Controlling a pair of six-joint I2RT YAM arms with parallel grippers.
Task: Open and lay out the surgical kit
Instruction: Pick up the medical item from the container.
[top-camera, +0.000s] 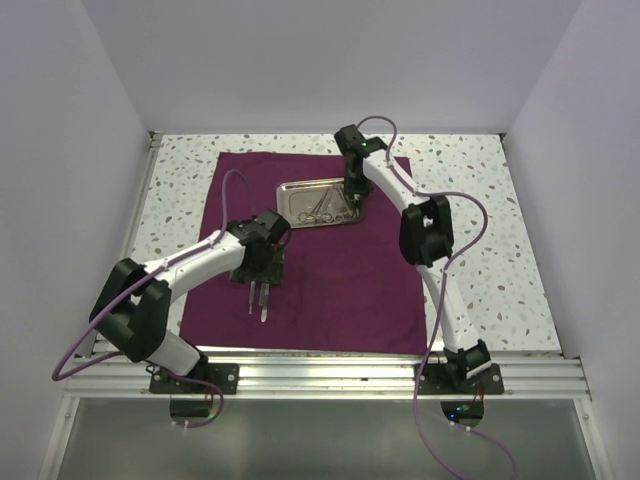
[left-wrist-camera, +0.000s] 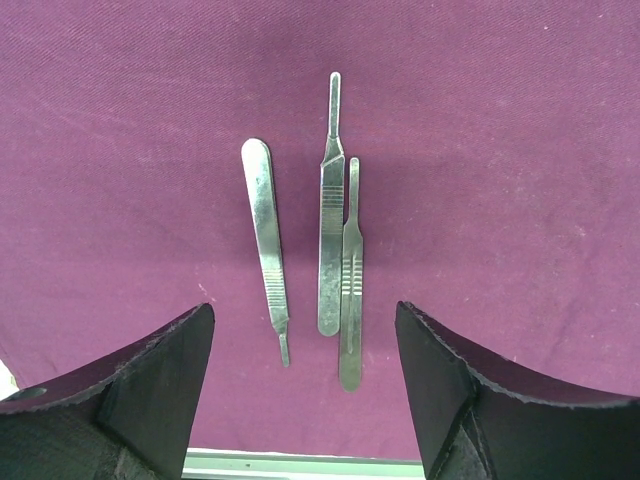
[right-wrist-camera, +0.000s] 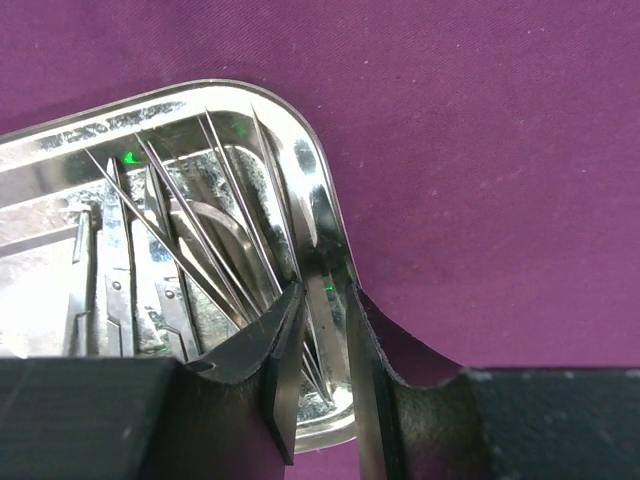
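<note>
Surgical kit (top-camera: 340, 285): the maroon cloth (top-camera: 385, 305) lies spread flat on the counter (top-camera: 480, 200), and the steel tray (top-camera: 283, 200) sits under the right end effector (top-camera: 352, 190), well beyond the left one.

Left end effector (left-wrist-camera: 303, 315): fingers wide apart, holding nothing. Three scalpel handles (left-wrist-camera: 331, 240) lie side by side on the cloth directly below it, between its fingers. Two touch along their length; the third is just apart.

Right end effector (right-wrist-camera: 325, 295): fingers close together at the tray's near corner, with the rim and the back ends of thin instruments (right-wrist-camera: 215, 215) in the narrow gap. Cannot tell whether it is clamped on either.

Step in hand, as judged: lifting the next instrument out of the tray. To do it well, catch one instrument only and keep the rim out of the grip, or the tray may lift with it.

View notes: the top view shows the whole layout but blurs the tray's contents. The right wrist view resolves the separate thin shafts. Only the left wrist view separates the three handles.
</note>
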